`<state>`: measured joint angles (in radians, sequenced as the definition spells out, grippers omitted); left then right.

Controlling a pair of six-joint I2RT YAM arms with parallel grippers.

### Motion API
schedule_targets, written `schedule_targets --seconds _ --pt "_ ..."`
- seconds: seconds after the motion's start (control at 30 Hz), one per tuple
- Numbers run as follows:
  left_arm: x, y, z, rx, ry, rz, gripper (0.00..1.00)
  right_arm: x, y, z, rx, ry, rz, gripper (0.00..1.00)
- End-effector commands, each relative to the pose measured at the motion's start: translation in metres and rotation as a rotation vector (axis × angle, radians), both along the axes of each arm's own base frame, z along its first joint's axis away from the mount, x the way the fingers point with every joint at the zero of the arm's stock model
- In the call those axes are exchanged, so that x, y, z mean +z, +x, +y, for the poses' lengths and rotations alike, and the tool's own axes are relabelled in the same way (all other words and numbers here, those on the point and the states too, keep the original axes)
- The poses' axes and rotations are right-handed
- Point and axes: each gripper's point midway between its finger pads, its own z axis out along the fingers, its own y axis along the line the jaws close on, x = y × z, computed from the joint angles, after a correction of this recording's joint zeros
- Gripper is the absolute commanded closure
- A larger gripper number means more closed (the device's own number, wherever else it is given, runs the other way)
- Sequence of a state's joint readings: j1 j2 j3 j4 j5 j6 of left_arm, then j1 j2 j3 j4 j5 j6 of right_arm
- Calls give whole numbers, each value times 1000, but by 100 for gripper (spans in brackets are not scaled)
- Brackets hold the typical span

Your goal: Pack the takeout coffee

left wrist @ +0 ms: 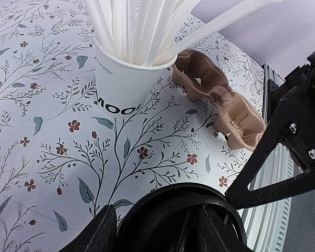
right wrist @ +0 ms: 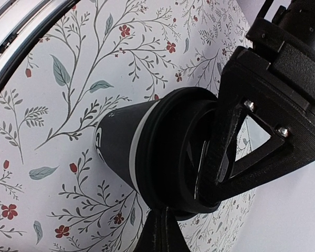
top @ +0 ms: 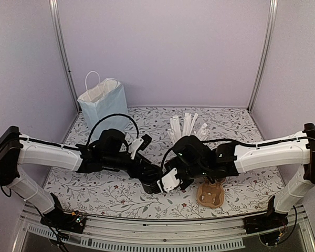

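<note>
Black takeout coffee (right wrist: 118,142): paper cup with a white band under a dark ring at its top. It is centre frame in the right wrist view and bottom centre in the left wrist view. From overhead the two wrists hide it, low and central. Contents cannot be seen.

Left gripper (left wrist: 160,231): jaws at middling width, one on each side of the cup's dark top, holding it.

Right gripper (right wrist: 160,231): jaws closed together, tips against the edge of the cup's top. Whether they pinch that edge cannot be told.

White paper cup (left wrist: 123,79): upright at upper centre of the left wrist view, dark lettering on its wall. Holds a fan of tall white wrapped sticks (left wrist: 142,26).

Brown pulp cup carrier (left wrist: 220,100): lies just beside the white cup, right of it in frame.

White paper bag (top: 102,102): stands upright at upper left of the overhead view, mouth open, handle up. Interior not visible.

Floral-print surface (left wrist: 42,131): carries the white cup, the carrier and the bag.
</note>
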<state>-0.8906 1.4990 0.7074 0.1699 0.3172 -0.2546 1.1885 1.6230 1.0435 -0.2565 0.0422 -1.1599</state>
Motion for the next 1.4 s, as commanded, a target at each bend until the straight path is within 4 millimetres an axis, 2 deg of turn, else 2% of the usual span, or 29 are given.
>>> schedule_targets --seconds 0.0,0.17,0.37,0.47,0.5,0.57,0.67,0.77,0.9,1.03,1.1,1.27,1.37 --pt "-93 -30 55 51 321 191 48 -111 -41 -61 29 -349 227 100" --pt "-94 -29 56 62 324 198 46 -118 -50 -62 49 -383 244 100" --pt "-75 -25 51 83 261 174 44 -133 -68 -63 76 -433 303 100" --pt "-63 -23 50 93 228 159 43 -136 -69 -62 86 -429 309 100" --pt "-60 -24 49 93 220 155 43 -132 -70 -57 93 -422 303 100" --pt "-51 -23 49 99 198 142 43 -109 -71 -40 80 -362 326 100" --pt "-39 -22 49 105 165 122 43 -49 -68 -11 85 -228 334 98" --pt "-27 -21 48 108 133 100 43 2 -64 8 71 -116 329 88" --pt "-16 -17 46 118 110 83 40 40 -63 19 58 -28 334 75" --pt "-6 -12 43 130 91 62 33 65 -68 21 59 25 366 70" --pt "0 -7 42 149 86 43 29 71 -67 19 51 37 368 70" --pt "23 -1 34 142 40 11 24 81 -46 4 -13 73 376 69" --pt "43 3 30 147 4 -14 23 75 -34 -12 -58 70 382 69"
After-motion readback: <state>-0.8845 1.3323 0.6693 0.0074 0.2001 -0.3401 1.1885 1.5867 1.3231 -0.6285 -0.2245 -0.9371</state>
